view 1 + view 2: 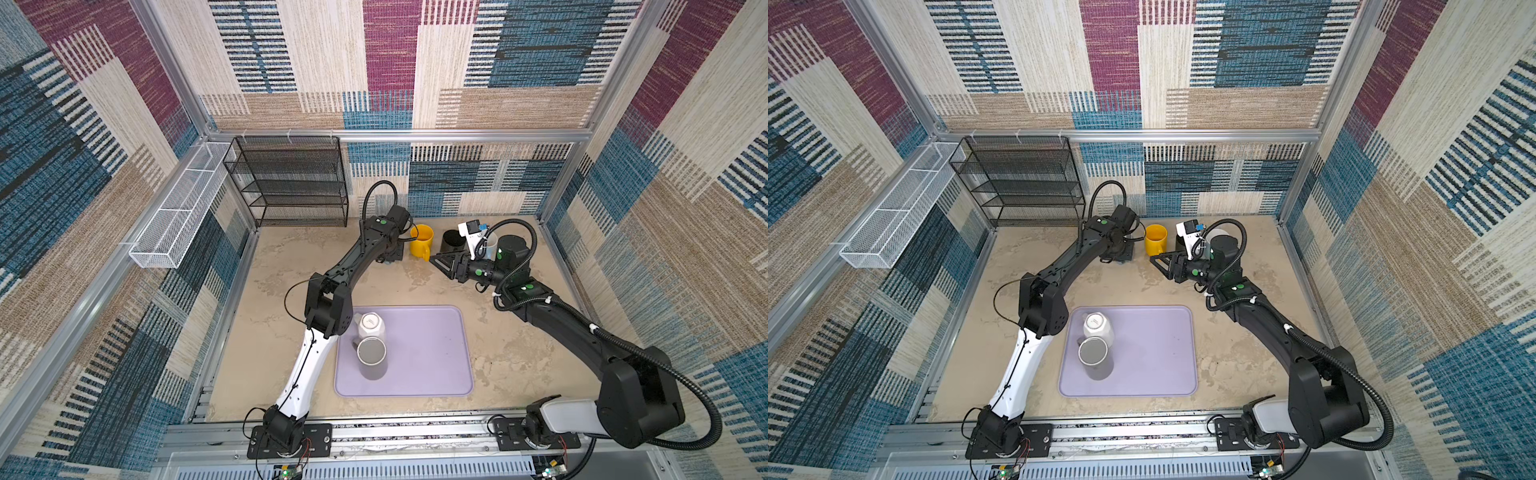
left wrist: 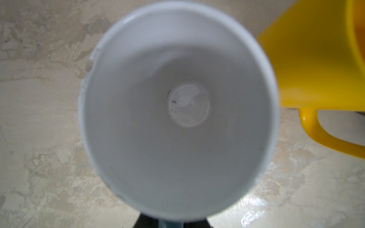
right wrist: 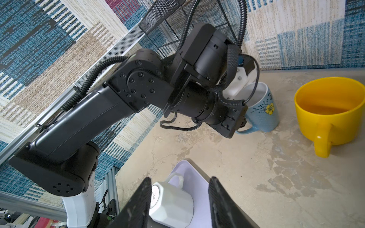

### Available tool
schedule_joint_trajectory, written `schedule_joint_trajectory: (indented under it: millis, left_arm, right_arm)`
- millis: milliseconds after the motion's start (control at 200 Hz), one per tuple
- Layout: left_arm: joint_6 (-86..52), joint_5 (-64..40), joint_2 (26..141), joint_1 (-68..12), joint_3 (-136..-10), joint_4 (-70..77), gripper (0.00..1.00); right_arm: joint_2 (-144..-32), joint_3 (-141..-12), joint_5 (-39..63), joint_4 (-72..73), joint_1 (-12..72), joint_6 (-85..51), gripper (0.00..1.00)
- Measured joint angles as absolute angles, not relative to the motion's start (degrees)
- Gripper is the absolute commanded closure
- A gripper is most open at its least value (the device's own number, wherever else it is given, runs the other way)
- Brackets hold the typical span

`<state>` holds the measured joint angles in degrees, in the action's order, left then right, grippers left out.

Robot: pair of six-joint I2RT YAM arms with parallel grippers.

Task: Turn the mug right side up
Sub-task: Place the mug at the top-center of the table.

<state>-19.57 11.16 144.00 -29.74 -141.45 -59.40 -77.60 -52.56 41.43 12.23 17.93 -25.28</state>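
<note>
Right wrist view: a pale blue glazed ceramic mug with a yellow flower print (image 3: 262, 110) is seen standing upright, mouth up, on the mottled beige table (image 3: 256, 177). Its loop handle is clamped by the closed left gripper (image 3: 243, 126). The turn itself is judged done; only release and withdrawal seem to be left. Seen from above, the mug is placed toward 12 o'clock on the table, just at 9 o'clock of a squat, glossy yellow mug (image 1: 422, 243). Its smooth white interior is shown with a few dark specks. The right gripper (image 3: 180, 185) is held open and empty, its ribbed pads apart. Toward 6 o'clock, on a smooth lavender tray (image 1: 432, 353), a white faceted mug (image 1: 371, 325) stands base-up beside a grey cylindrical mug (image 1: 372, 357).
</note>
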Motion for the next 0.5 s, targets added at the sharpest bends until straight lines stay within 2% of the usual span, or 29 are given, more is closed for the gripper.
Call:
schedule_joint_trajectory:
  millis: [501]
  left_arm:
    - [-19.77, 8.82, 144.27, -29.69, -141.53, -59.35, 0.71]
  right_arm:
    - [-76.75, -52.49, 41.43, 12.21, 17.91, -25.23, 0.5]
